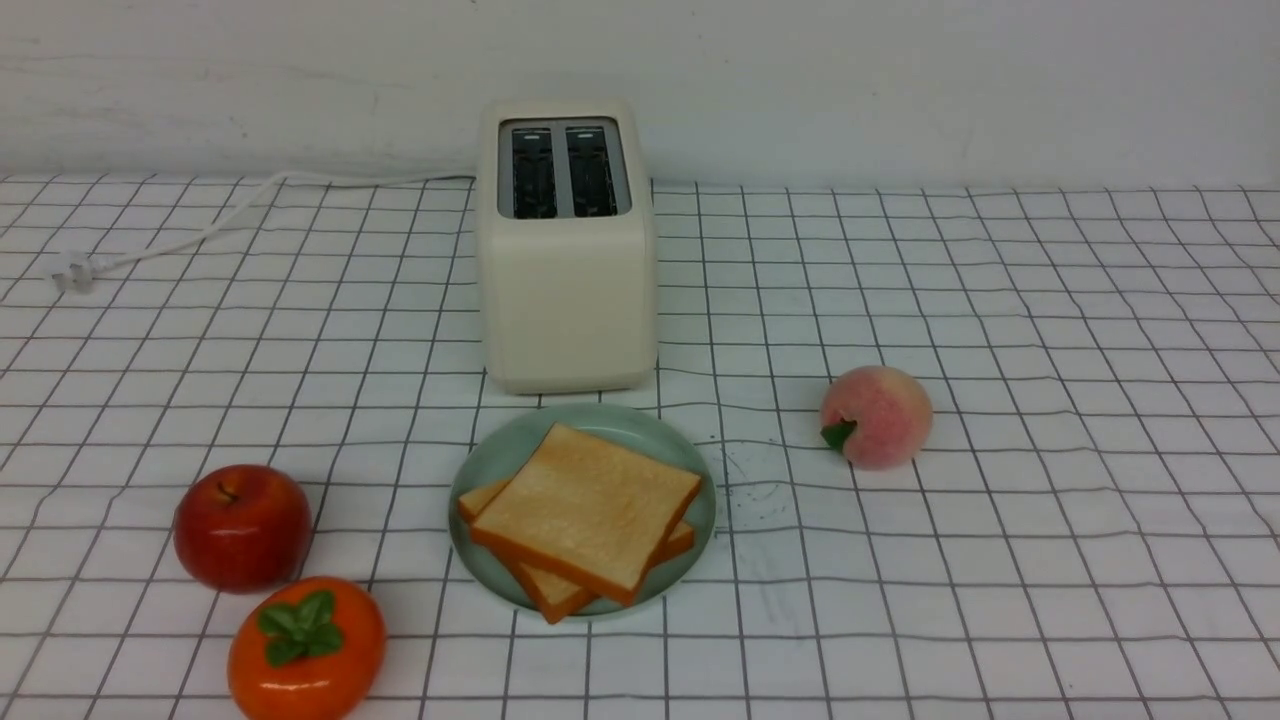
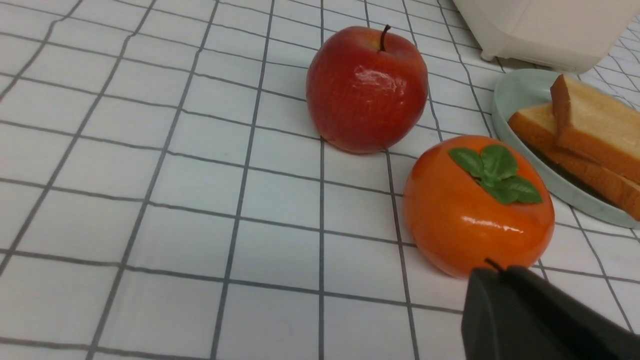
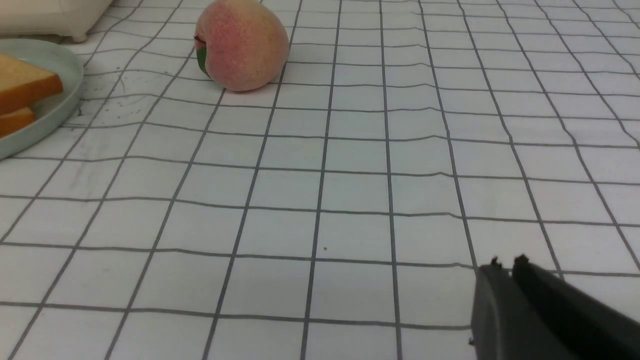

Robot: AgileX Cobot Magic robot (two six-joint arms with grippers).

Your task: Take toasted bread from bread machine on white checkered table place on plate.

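toast (image 1: 590, 505): top slice skewed across lower, on plate (image 1: 500, 440)
left gripper (image 2: 495, 270): pressed together
right gripper (image 3: 507, 265): shut, empty

The peach (image 3: 242, 47) rests on the bench (image 3: 360, 195), near the plate (image 3: 72, 100) but apart from it. The plate, partly in view, carries two bread slices (image 3: 25, 85), one overlapping the other. The right claw (image 3: 507, 265) is partly visible; its fingertips are dark and blurred.
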